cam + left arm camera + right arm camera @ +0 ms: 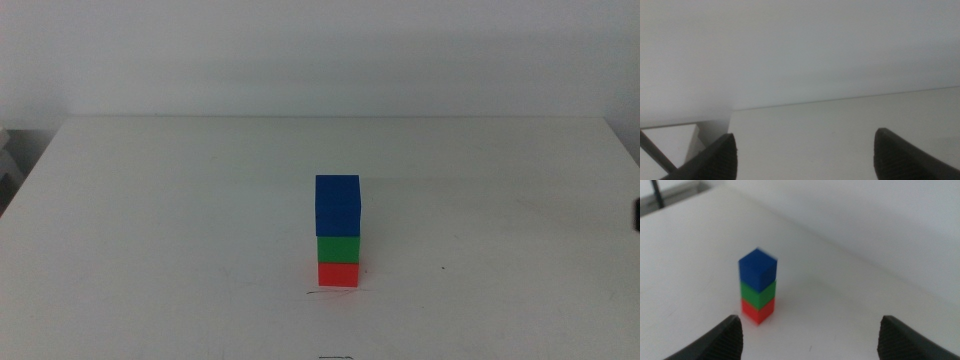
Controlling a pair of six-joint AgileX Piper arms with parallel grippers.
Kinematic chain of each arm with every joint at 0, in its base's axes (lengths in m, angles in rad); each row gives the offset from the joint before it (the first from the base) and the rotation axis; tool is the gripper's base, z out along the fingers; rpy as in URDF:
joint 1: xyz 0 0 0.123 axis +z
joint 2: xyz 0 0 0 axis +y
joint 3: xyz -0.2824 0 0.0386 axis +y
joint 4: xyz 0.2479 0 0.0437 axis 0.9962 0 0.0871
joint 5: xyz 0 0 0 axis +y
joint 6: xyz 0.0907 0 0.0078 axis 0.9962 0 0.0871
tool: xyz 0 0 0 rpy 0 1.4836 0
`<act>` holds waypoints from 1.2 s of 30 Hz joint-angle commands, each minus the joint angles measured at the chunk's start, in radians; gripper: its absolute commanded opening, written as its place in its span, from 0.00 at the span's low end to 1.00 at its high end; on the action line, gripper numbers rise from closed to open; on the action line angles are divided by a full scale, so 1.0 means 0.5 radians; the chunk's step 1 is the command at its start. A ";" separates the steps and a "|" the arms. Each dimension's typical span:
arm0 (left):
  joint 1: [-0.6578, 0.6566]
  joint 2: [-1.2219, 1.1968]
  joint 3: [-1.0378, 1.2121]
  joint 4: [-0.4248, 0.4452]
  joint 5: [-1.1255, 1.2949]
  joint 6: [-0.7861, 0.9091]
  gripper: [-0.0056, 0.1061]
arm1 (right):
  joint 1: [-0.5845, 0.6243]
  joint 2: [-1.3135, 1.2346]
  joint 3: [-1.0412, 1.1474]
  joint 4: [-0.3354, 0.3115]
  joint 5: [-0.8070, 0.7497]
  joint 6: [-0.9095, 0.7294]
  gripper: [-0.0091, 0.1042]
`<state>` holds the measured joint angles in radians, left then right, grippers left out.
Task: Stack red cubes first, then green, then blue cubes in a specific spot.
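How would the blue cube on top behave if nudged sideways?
The blue cube would probably slide rather than roll, given its flat faces. Sitting atop the green cube and red cube, a push might topple the narrow stack.

From my remote station this reads as a bare lab or robot test bench, not a home or shop. I see a plain white matte tabletop (pixel 150 220) pushed against an unmarked white wall (pixel 320 50), with no furniture, decoration or clutter anywhere. The only props are three small matte cubes stacked as a test piece: a deep blue cube (pixel 337 205) on a bright green cube (pixel 338 248) on a bright red cube (pixel 338 274), standing just behind a thin dark scribbled line (pixel 325 292) drawn on the tabletop as a placement marker.
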<state>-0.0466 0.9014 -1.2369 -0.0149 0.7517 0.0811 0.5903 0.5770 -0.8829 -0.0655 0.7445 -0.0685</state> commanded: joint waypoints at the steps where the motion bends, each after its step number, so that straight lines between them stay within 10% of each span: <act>1: -0.001 -0.138 0.104 0.030 -0.293 -0.006 0.89 | -0.017 -0.054 0.144 -0.088 -0.460 -0.017 0.86; 20: -0.001 -1.278 1.799 0.007 -1.519 -0.006 0.89 | -1.226 -1.215 1.640 0.032 -0.866 -0.017 0.86; 36: -0.001 -1.884 2.531 0.005 -1.475 -0.006 0.89 | -1.327 -1.208 1.799 0.131 -0.855 -0.015 0.86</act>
<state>-0.0436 -0.0095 0.0282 0.0000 0.0835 0.0811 -0.0657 -0.0123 0.0207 0.0062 0.3775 -0.0685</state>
